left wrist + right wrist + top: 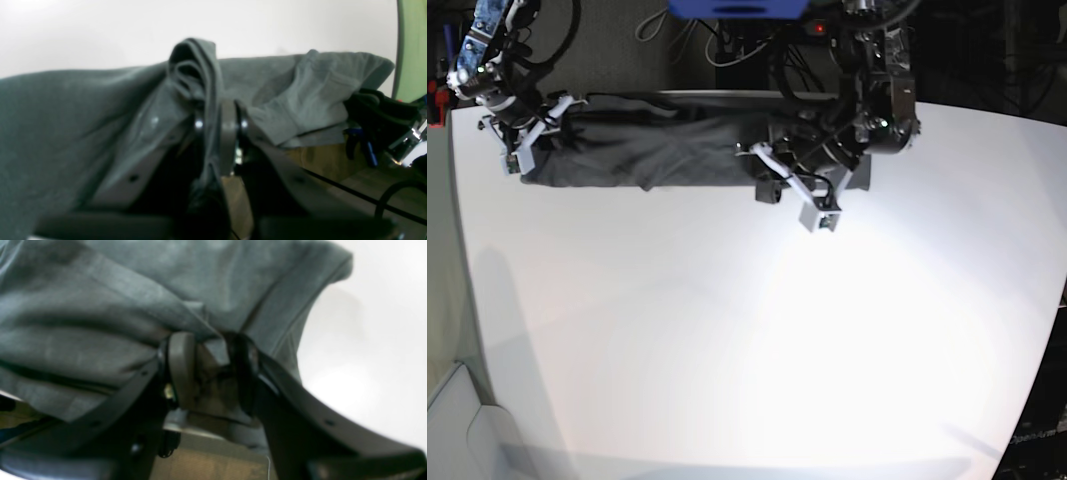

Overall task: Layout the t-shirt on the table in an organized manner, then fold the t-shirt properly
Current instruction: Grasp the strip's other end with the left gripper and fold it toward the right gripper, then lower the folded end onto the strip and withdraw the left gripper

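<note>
T-shirt: dark charcoal-grey t-shirt (642, 145) of thin soft cloth, bunched into a long creased strip along the far edge of the table, stretched between the two arms.
Left gripper (218, 125): grey flat fingers clamped tight on a gathered ridge of the fabric.
Right gripper (208, 373): jaws partly apart with a hemmed fold of cloth between them; whether they pinch it cannot be told.
Table: large smooth white tabletop (757, 340) with rounded corners.
Surroundings: cables (727, 45) and dark equipment behind the table.
</note>
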